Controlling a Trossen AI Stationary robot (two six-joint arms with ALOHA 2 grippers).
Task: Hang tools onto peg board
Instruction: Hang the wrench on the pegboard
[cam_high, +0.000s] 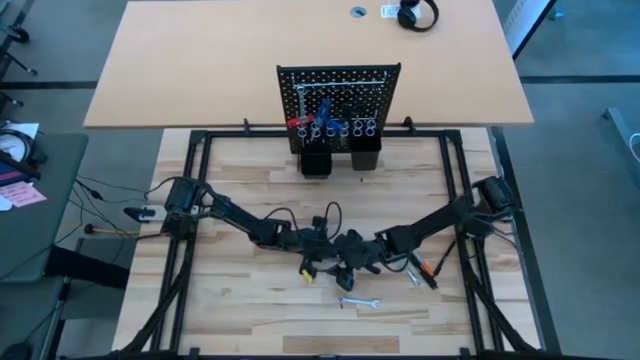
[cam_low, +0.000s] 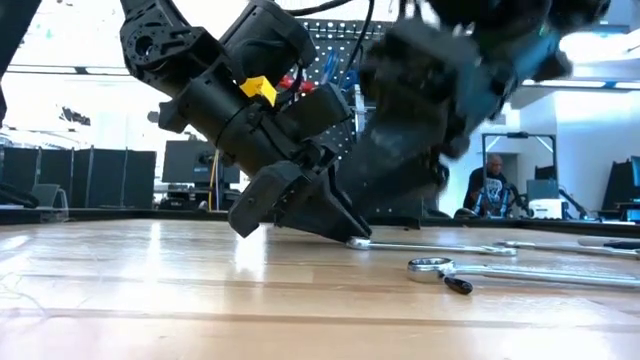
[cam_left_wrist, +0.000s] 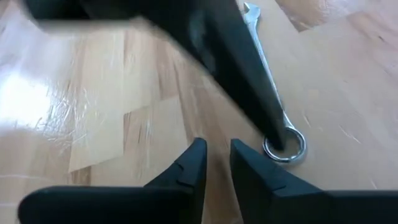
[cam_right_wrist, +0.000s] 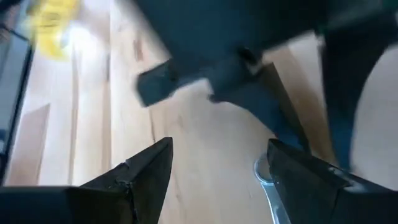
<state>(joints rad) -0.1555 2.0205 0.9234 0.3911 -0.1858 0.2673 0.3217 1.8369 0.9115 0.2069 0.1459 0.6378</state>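
Both arms reach in to the middle of the wooden table (cam_high: 230, 300), their grippers nearly meeting near its front half.

The left gripper (cam_left_wrist: 216, 163) is low over the tabletop. Its two dark fingers stand close together with only a narrow gap, and nothing lies between them. In the low view its fingertips (cam_low: 340, 228) touch down at the ring end of a silver wrench (cam_low: 430, 246) lying flat on the wood. The left wrist view shows the same wrench (cam_left_wrist: 283, 134), its ring end just beside the fingertips and partly covered by a dark finger of the other arm.

The right gripper (cam_right_wrist: 217, 165) hangs just above the same spot. Its fingers are spread wide and hold nothing; the wrench's ring end (cam_right_wrist: 264, 174) shows between them on the table.

A second wrench (cam_low: 520, 270) lies nearer the low camera, and another (cam_high: 357, 301) lies farther to the right. An orange-and-black tool (cam_high: 428, 270) lies just right of the grippers.

The peg board (cam_high: 340, 100) stands upright at the far edge of the table, well apart from the grippers. Several tools already hang on it: a red-handled tool (cam_high: 297, 122) and blue-handled tools (cam_high: 322, 112). Two black cups (cam_high: 315, 160) sit at its base.

A person (cam_low: 490, 185) sits in the room beyond.
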